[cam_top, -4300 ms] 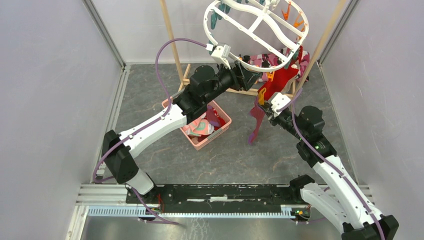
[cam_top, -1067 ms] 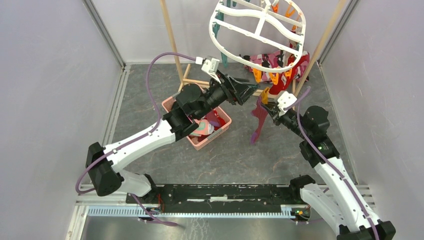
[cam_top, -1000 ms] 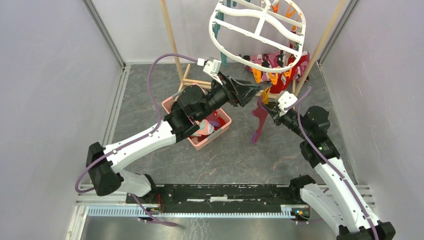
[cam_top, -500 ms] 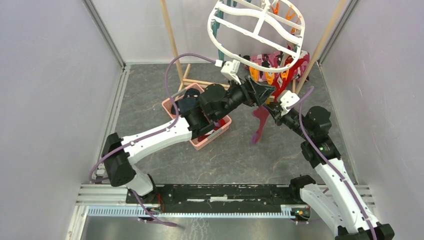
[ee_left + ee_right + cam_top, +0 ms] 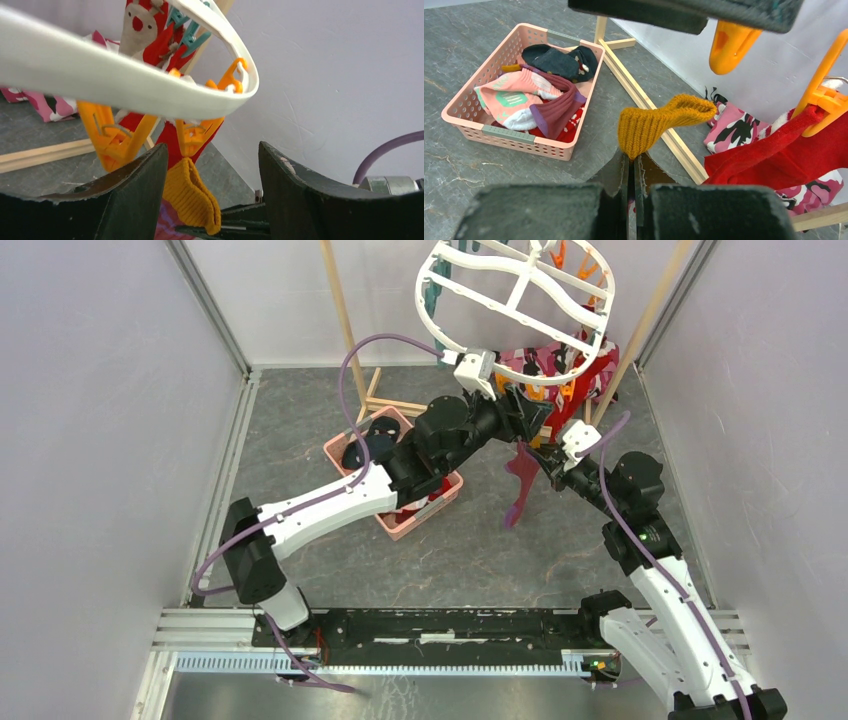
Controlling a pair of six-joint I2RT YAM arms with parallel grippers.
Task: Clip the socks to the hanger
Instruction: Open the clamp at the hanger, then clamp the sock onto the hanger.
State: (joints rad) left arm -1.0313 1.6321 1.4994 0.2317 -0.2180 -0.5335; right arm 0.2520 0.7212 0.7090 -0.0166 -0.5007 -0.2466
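Left gripper (image 5: pixel 211 159), released, should pinch the centre-frame peg (image 5: pixel 196 134) squarely by its handles. Right gripper (image 5: pixel 631 165), clenched on the sock (image 5: pixel 659 122), should then feed it in.

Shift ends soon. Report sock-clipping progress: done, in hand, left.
Done: red socks hang clipped on the hanger. In hand: right gripper pinches a mustard-cuffed sock under an orange peg, open left gripper at the peg. Left: clip it, then the remaining socks in the basket.
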